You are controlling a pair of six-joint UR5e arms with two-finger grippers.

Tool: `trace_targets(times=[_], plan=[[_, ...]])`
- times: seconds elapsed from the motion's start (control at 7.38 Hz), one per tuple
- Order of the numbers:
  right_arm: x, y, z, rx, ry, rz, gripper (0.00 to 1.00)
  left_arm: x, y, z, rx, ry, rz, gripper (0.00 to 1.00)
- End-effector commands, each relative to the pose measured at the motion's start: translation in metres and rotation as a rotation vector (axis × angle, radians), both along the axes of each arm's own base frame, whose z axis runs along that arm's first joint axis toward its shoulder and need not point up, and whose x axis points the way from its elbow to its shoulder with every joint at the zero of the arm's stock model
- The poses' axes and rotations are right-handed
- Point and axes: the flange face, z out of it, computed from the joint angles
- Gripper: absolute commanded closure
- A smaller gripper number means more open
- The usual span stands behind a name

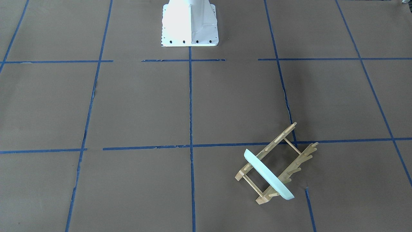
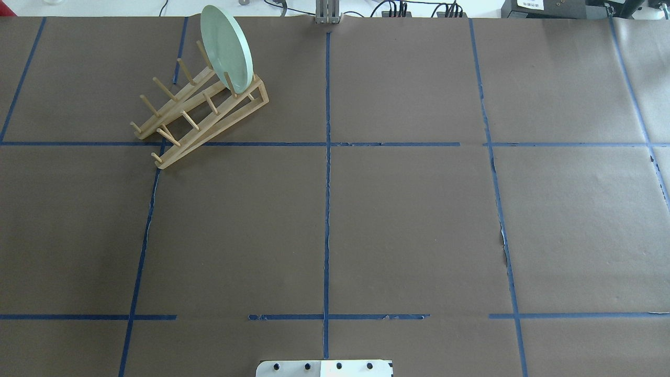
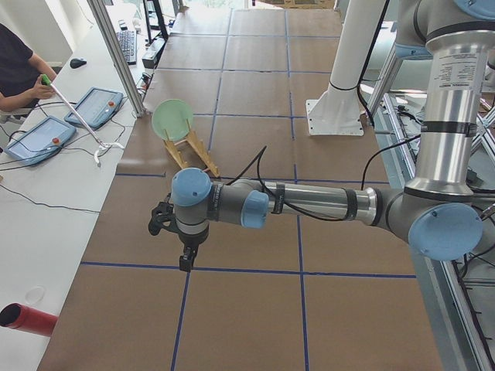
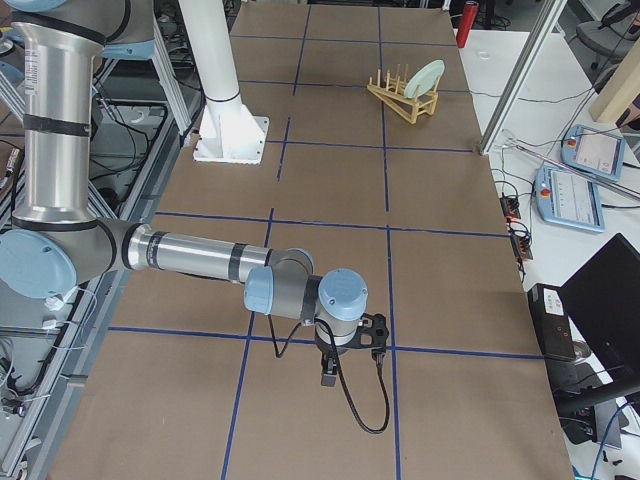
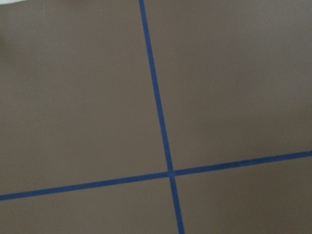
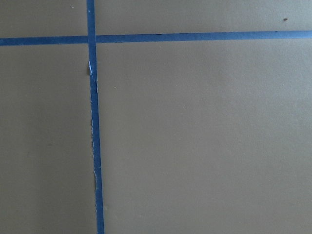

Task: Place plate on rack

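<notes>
Brown paper is covering the one table (image 2: 419, 220), and blue tape (image 2: 326, 209) is dividing it into large squares. Two arms are reaching out low over it. The left arm (image 3: 325, 202) is stretching over the end of the desk on the robot's left, and the right arm (image 4: 190, 255) is stretching over the end on its right. One white pedestal base (image 1: 190, 25) is standing at the middle of the robot's edge. One wooden rack (image 2: 209, 118) is sitting near the far-left corner, seen from the robot, and is lying diagonally to the desk's edges. Its nearer end is resting across a tape crossing and its farther end is pointing toward the far edge. One mint-green plate (image 2: 226, 47) is standing on its rim in the rack's farthest slot, between the pegs. It is tilting slightly and is sitting close to the far edge. Wide bare paper is lying between the rack and the pedestal, and more is running along to the right end. The left gripper (image 3: 186, 259) is hanging fingers-down above a tape line, well apart from the rack. The right gripper (image 4: 328, 372) is hanging likewise above a tape line at its own end. Only the side views are showing the grippers, so I cannot tell whether either is gripping or released. Each wrist camera is showing only paper and one tape crossing.
</notes>
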Motion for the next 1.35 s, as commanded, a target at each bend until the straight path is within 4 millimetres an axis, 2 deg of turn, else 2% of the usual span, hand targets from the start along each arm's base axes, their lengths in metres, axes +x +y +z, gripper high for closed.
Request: trace_targets(times=[0.0, 0.54, 0.68, 0.81, 0.95, 1.22], plan=[[0.000, 0.000, 0.000, 0.000, 0.000, 0.000, 0.00, -0.026, 0.029, 0.022, -0.082, 0.009, 0.033, 0.00], [0.000, 0.000, 0.001, -0.001, 0.000, 0.000, 0.00, -0.016, 0.025, 0.016, -0.187, 0.154, -0.014, 0.00], [0.000, 0.000, 0.000, 0.000, 0.000, 0.000, 0.00, -0.016, 0.024, 0.006, -0.156, 0.144, -0.010, 0.00], [0.000, 0.000, 0.001, -0.001, 0.000, 0.000, 0.00, -0.018, 0.025, 0.004, -0.096, 0.111, -0.006, 0.00], [0.000, 0.000, 0.000, 0.000, 0.000, 0.000, 0.00, -0.024, 0.029, 0.009, -0.055, 0.035, -0.010, 0.00], [0.000, 0.000, 0.000, 0.000, 0.000, 0.000, 0.00, -0.023, 0.029, 0.010, -0.056, 0.033, -0.015, 0.00]])
